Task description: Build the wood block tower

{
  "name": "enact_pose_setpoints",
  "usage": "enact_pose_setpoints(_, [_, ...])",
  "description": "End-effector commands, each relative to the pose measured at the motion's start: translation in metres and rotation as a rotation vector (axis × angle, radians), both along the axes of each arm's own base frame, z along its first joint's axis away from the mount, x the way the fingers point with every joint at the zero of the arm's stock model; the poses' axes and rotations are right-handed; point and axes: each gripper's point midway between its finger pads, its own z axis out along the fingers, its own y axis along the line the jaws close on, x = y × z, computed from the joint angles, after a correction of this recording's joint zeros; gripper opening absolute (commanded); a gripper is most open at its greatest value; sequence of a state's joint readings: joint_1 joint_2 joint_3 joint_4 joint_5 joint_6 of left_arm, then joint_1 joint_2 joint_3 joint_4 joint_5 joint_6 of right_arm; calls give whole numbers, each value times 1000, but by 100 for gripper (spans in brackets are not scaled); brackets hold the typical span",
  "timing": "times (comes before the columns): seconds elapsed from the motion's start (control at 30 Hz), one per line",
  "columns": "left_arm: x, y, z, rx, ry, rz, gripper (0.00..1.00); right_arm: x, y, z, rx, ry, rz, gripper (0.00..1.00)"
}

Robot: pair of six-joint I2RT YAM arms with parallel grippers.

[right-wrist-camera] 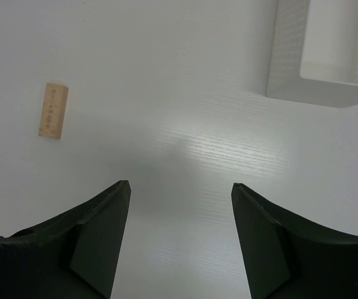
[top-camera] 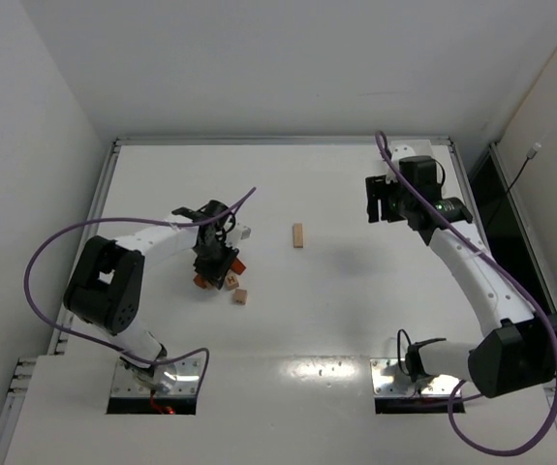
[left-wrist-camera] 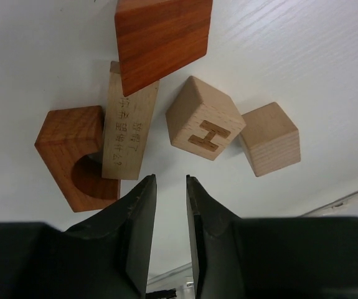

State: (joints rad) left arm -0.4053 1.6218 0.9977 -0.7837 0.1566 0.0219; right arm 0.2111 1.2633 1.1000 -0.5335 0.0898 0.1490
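**Blocks lie loose ahead of the left hand, no tower standing**

The left hand (left-wrist-camera: 171,180) hangs low over the counter (top-camera: 355,310). Its fingers are drawn close with only a narrow slit between them, and nothing sits in that slit.

The wood blocks are bunched just beyond its fingertips, none of them forming a proper stack:
- A pale plank (left-wrist-camera: 127,134) with engraved characters lies flat, ahead and slightly to the left of the fingertips.
- A reddish-brown arch (left-wrist-camera: 76,152) rests against the plank's left side.
- A reddish-brown wedge (left-wrist-camera: 160,40) overlaps the plank's far end.
- A pale cube marked H (left-wrist-camera: 203,118) sits ahead and to the right of the fingertips.
- A plain pale cube (left-wrist-camera: 270,138) sits just beside the H cube, further right.

The right hand (right-wrist-camera: 180,187) hovers well apart from this cluster, with its fingers spread wide and holding nothing. A second pale plank (right-wrist-camera: 53,110) lies alone on the counter, ahead of this hand and off to its left. The corner of a white perforated bin (right-wrist-camera: 319,75) shows ahead to its right
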Motion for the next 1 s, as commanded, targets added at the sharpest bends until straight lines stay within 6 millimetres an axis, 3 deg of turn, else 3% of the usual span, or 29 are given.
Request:
enact_pose_setpoints(0.0, [10,1,6,26,-36,-11,23,11,6,18,34,-41,31,63])
enact_pose_setpoints(0.03, [11,7,5,37,-47,4,23,11,6,18,34,-42,31,63])
enact_pose_setpoints(0.2, [23,29,2,109,-97,67,42,9,12,11,72,-16,59,62])
enact_pose_setpoints(0.27, [29,36,0,123,-120,92,45,9,14,11,78,-14,67,62])
enact_pose_setpoints(0.4, [25,39,-9,128,-84,97,46,11,18,8,90,-1,83,61])
enact_pose_setpoints(0.6, [39,29,-6,78,-99,77,46,16,21,8,95,3,90,60])
enact_pose_setpoints(0.97, [32,9,-14,51,-58,-12,46,15,19,2,108,15,83,60])
